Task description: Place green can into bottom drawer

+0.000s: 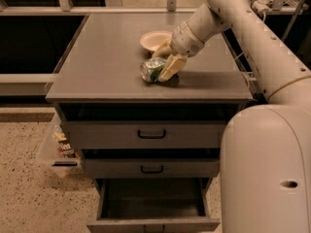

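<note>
On top of the grey cabinet (97, 62), the green can (150, 71) is seen lying on its side near the front edge. Its long axis runs roughly across the view, with one silver end turned to the view's left. The gripper (163, 65) is placed at the can's other end, reached in from behind and from the right by the white arm (252, 38). Whether a hold has been taken on the can cannot be told. A cream bowl (151, 39) is set just behind the gripper.

Below, the bottom drawer (153, 224) is pulled out, dark inside, while the two upper drawers (151, 135) are shut. The can is judged to lie above the open drawer but set back from it. It would have to be lifted, carried forward past the cabinet's front edge and lowered.
</note>
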Controlling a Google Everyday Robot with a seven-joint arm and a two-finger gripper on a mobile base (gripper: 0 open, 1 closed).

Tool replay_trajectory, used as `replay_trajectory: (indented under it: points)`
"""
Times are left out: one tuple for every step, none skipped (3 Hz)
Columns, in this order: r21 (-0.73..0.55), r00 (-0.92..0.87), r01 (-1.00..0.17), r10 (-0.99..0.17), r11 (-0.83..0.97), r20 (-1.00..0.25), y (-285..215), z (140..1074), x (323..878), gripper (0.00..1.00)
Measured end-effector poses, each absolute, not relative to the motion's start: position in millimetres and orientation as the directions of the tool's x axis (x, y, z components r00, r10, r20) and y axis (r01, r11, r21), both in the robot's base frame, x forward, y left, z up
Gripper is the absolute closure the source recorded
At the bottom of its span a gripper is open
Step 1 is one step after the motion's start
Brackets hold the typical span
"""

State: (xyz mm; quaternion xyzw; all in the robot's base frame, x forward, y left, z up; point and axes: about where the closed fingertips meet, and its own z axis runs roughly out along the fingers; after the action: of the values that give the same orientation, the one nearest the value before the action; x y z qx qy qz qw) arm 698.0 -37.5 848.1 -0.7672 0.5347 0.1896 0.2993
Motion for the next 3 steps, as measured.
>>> replay_trajectory:
  points:
    - [-0.256,0.356,-0.934,-0.707,-0.249,-0.611,-37.5,848.1,698.0,0.9]
    - [-0.256,0.356,-0.934,-0.707,-0.249,-0.611,-37.5,848.1,698.0,1.0]
    - [-0.262,0.352,-0.935,-0.689,-0.237,-0.634,-38.9,848.9,693.2,1.0]
